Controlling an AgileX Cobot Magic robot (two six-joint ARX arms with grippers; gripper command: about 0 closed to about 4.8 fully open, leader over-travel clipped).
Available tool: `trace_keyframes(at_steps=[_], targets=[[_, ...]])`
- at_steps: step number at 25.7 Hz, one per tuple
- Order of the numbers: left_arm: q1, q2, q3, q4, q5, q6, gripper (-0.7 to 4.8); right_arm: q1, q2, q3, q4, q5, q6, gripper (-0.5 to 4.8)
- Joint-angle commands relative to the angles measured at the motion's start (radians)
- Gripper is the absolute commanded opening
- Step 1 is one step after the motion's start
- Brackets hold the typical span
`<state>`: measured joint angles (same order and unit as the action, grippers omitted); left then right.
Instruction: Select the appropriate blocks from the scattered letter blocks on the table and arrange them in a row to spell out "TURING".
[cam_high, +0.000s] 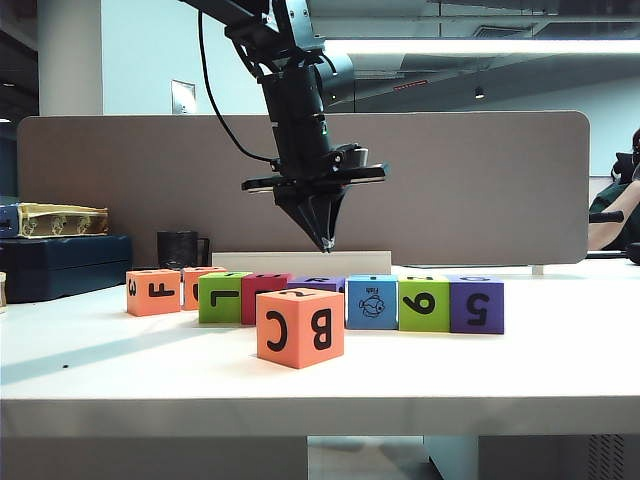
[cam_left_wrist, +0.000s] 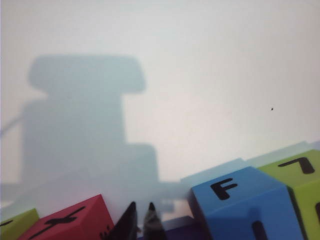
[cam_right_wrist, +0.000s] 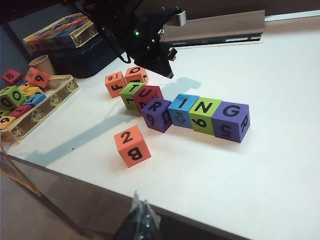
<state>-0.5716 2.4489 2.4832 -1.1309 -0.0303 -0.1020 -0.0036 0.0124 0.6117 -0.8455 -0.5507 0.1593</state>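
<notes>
Six letter blocks stand in a row on the white table (cam_right_wrist: 260, 170): lime green T (cam_right_wrist: 131, 93), magenta U (cam_right_wrist: 147, 97), purple R (cam_right_wrist: 157, 114), blue I with a fish (cam_right_wrist: 182, 110), lime green N (cam_right_wrist: 205, 115) and purple G (cam_right_wrist: 230, 121). The R block is turned slightly out of line. My left gripper (cam_high: 325, 244) hangs shut and empty just above the row, over the purple R block (cam_high: 318, 284). Its fingertips (cam_left_wrist: 150, 207) show between the magenta block (cam_left_wrist: 70, 225) and the blue block (cam_left_wrist: 245, 205). My right gripper (cam_right_wrist: 141, 205) is shut and empty, off the table's front edge.
An orange B C cube (cam_high: 300, 327) stands alone in front of the row. Orange F (cam_high: 153, 291) and another orange cube (cam_high: 197, 285) sit at its left end. A tray of spare blocks (cam_right_wrist: 50, 102), a paper cup (cam_right_wrist: 42, 64) and dark cases (cam_high: 65, 262) lie left; a grey partition (cam_high: 450, 180) stands behind.
</notes>
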Motion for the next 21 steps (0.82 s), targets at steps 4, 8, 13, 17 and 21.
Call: trace_keyframes(at_steps=[4, 8, 13, 17, 21], targets=[[0.006, -0.038, 0.005, -0.127, -0.076, 0.063, 0.20, 0.000, -0.010, 0.003, 0.012, -0.001, -0.003, -0.01], [0.016, -0.088, 0.005, -0.158, -0.177, 0.080, 0.17, 0.000, -0.010, 0.003, 0.012, -0.001, -0.003, -0.01], [0.082, -0.108, 0.005, -0.231, -0.137, 0.062, 0.17, 0.000, -0.010, 0.003, 0.011, -0.001, -0.004, -0.01], [0.093, -0.109, -0.001, -0.307, 0.018, 0.064, 0.17, 0.000, -0.010, 0.003, 0.012, -0.001, -0.007, -0.01], [0.082, -0.117, 0.000, -0.307, 0.193, 0.068, 0.17, 0.000, -0.010, 0.003, 0.012, -0.001, -0.007, -0.01]])
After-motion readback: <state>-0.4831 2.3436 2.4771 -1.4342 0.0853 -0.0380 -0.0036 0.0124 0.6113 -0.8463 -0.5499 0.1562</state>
